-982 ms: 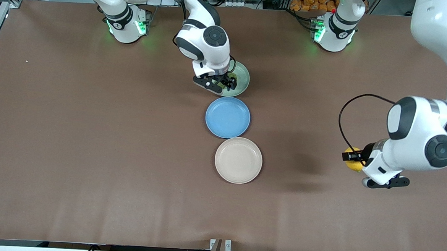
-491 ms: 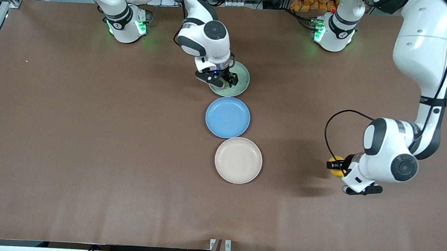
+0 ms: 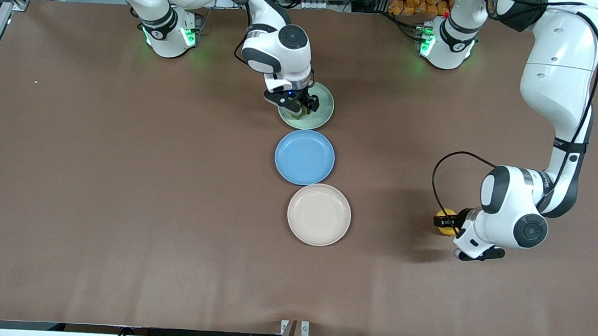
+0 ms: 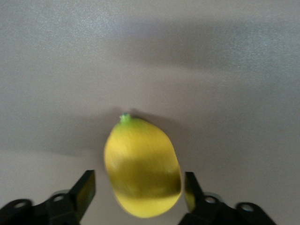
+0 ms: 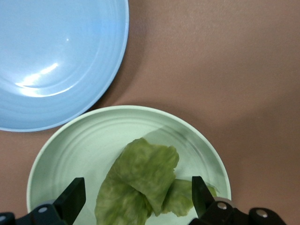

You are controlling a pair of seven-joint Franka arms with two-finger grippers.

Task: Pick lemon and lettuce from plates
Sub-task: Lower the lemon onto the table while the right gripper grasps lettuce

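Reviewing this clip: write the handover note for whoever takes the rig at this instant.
Left gripper: over bare table toward the left arm's end, fingers either side of the lemon; a gap shows at each finger, so it looks open.
Right gripper: open, low over the mint green plate, straddling the lettuce, which lies on that plate.
Beige plate and blue plate hold nothing.
Done: lemon is off its plate.
Left: close on the lettuce and lift it off; confirm the lemon has been set down.
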